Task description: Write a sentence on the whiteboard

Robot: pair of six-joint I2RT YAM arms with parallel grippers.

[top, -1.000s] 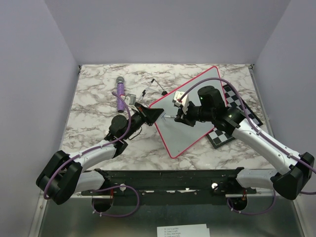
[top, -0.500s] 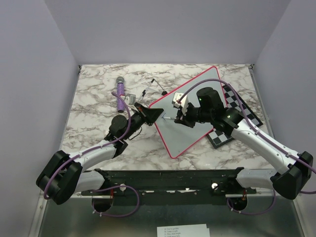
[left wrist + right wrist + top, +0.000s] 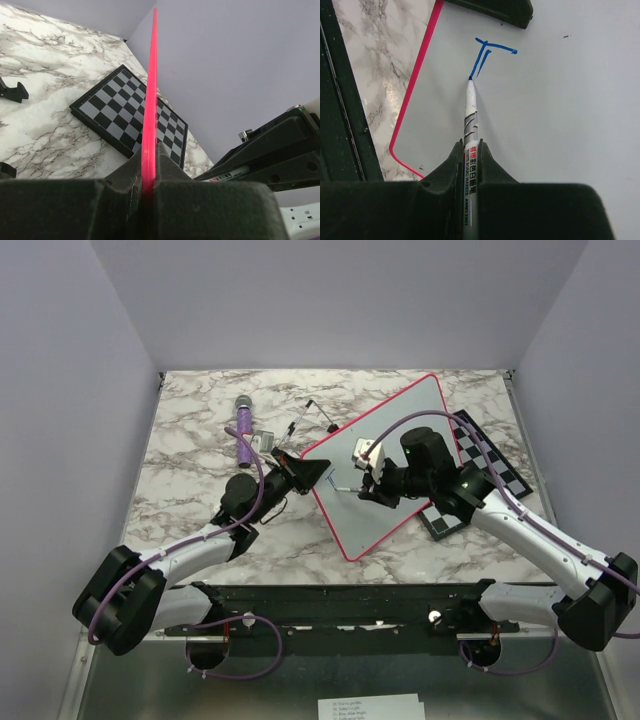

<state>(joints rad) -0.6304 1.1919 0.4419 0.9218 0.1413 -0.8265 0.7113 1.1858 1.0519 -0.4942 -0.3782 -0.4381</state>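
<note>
**First letter down: steady board, light tip**

The whiteboard (image 3: 405, 415) sits right of the table's middle, turned on a diagonal, its right side over a chessboard (image 3: 497, 468). Of the sentence (image 3: 489, 50) only a blue "T" shows, near the board's left corner and close to the pink rim. The tip of the marker (image 3: 470, 120) touches the foot of the T's stem.

The right gripper (image 3: 470, 150) has its fingers closed tight on the marker barrel. The left gripper (image 3: 148, 162) pinches the board's rim at the left corner, fingers narrowed onto the edge.

To write well from here, the left clamp should hold firm so the board cannot swivel. The right arm should lift the tip cleanly, step rightward and press only lightly. The line should run away from the rim, where white space is open. A purple microphone (image 3: 244, 430) lies well apart on the table (image 3: 190, 490), no hindrance.
</note>
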